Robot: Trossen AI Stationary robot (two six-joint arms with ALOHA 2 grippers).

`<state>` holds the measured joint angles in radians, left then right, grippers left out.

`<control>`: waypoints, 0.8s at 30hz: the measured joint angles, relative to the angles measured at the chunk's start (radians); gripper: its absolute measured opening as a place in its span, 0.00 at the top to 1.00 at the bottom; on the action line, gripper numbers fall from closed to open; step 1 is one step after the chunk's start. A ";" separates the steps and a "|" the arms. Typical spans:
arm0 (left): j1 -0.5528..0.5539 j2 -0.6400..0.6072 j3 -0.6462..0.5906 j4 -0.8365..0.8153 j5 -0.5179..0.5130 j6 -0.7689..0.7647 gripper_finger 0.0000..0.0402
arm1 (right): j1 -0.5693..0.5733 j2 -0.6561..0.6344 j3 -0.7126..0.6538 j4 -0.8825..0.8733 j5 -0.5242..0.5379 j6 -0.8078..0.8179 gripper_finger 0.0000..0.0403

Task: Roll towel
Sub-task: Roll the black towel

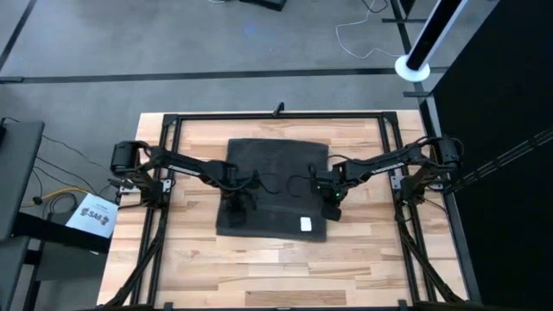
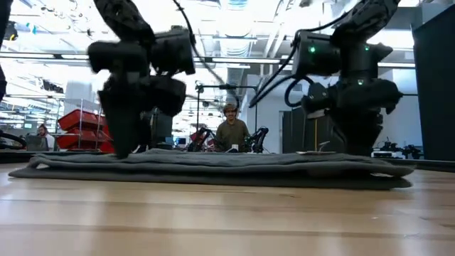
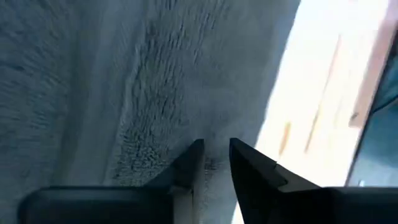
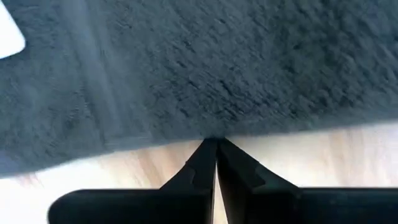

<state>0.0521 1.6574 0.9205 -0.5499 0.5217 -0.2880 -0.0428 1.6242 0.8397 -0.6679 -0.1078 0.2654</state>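
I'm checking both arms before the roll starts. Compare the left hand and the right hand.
The left hand has a narrow gap between its fingers, with the dark charcoal-grey terry towel showing in it; the right hand has fingertips pressed together. The left hand is over the towel near its left edge; the right hand's tips sit at the towel's right edge, over the light wooden tabletop. Both are lowered to the flat towel, neither lifting it.

- I'm seeing even overhead light falling on the table from above, with only soft shadows.
- Ceiling lights are glaring behind both arms in the low view, and the left gripper is smearing with motion blur.
- The towel is streaking in both wrist views, and wood is washing out white beside it.
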 joint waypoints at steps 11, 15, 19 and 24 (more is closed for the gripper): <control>0.101 -0.182 0.091 0.021 -0.499 -0.006 0.89 | -0.052 -0.178 0.011 0.123 -0.020 0.011 1.00; 0.234 -0.097 0.062 0.020 -0.438 0.069 0.89 | -0.077 -0.067 0.006 0.260 -0.098 0.041 1.00; 0.318 0.045 0.055 0.011 -0.351 0.131 0.89 | -0.079 0.063 0.008 0.359 -0.129 0.049 1.00; 0.313 0.159 0.062 -0.044 -0.100 0.122 0.89 | -0.137 0.113 0.030 0.241 -0.093 0.025 1.00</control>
<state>0.3646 1.8162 0.9821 -0.5936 0.4213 -0.1656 -0.1799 1.7367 0.8696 -0.4266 -0.2005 0.2902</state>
